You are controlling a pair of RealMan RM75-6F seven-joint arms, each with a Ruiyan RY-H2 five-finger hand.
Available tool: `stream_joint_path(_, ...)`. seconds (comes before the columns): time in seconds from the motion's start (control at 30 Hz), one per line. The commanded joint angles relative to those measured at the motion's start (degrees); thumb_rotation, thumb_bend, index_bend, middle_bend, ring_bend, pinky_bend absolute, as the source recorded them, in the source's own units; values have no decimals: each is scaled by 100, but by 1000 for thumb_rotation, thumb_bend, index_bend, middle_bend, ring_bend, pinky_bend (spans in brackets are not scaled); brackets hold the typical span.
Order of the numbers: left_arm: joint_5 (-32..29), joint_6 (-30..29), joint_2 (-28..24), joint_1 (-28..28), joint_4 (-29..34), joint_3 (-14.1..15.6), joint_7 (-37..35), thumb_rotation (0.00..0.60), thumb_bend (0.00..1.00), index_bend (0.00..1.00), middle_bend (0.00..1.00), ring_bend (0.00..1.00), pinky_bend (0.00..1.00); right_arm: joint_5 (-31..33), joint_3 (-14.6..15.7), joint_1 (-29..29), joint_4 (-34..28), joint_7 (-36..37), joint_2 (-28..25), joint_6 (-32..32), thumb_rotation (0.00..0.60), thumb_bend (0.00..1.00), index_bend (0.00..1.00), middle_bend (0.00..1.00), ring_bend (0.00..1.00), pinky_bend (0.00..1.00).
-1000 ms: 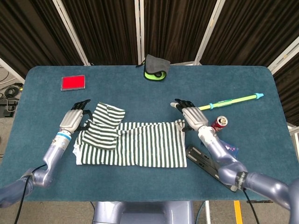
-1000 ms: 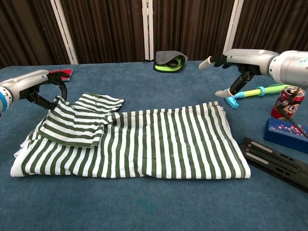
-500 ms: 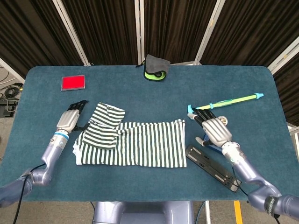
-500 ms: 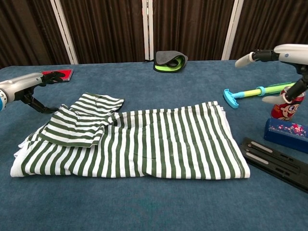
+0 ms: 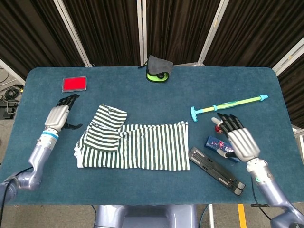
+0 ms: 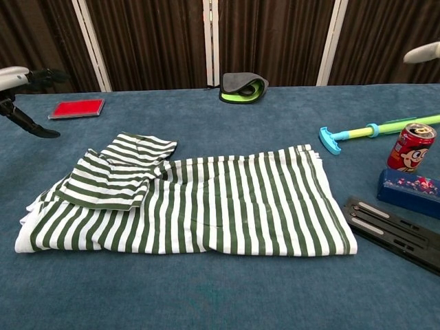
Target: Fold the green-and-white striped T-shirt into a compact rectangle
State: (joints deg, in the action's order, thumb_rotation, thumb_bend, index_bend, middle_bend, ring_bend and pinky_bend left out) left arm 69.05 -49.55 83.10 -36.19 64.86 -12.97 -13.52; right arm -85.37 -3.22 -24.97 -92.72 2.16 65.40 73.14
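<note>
The green-and-white striped T-shirt (image 5: 137,146) (image 6: 206,203) lies flat on the blue table as a wide rectangle, with one sleeve folded over its left end (image 6: 117,172). My left hand (image 5: 57,116) (image 6: 20,79) hovers left of the shirt, fingers apart, holding nothing and clear of the cloth. My right hand (image 5: 238,140) hangs well right of the shirt above the red can and blue box, fingers spread and empty. In the chest view only a fingertip (image 6: 423,53) of it shows at the right edge.
A red card (image 5: 74,84) lies at the far left. A black-and-green pouch (image 5: 158,70) sits at the back. A green-and-blue stick (image 5: 228,103), a red can (image 6: 410,146), a blue box (image 6: 411,188) and a black bar (image 5: 216,171) crowd the right side.
Both hands have drawn away from the shirt: the left let go of the sleeve and rose toward the left, the right swung right and back toward the table's near edge. The shirt stayed still.
</note>
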Motion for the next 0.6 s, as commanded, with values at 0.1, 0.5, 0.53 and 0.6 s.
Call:
stream_joint_path(0.1, -137, 269, -467, -154, 404, -120, 309, 600, 193, 0, 0, 0, 0, -302, 105, 638, -63, -237, 13, 1024, 600, 0, 82, 0, 0, 0)
stream_joint_path(0.5, -491, 1206, -69, -1001, -106, -322, 552, 600, 212, 0, 0, 0, 0, -403, 120, 1080, 507, 120, 342, 1536, 600, 0, 82, 0, 0, 0)
stream_joint_path(0.53, -522, 1264, 20, -1083, -219, -313, 623, 600, 215, 0, 0, 0, 0, -388, 108, 1099, 578, 165, 370, 1534, 600, 0, 82, 0, 0, 0)
stream_joint_path(0.6, -598, 1372, 187, -1220, -443, -301, 749, 600, 222, 0, 0, 0, 0, -365, 94, 1109, 690, 191, 384, 1493, 600, 0, 83, 0, 0, 0)
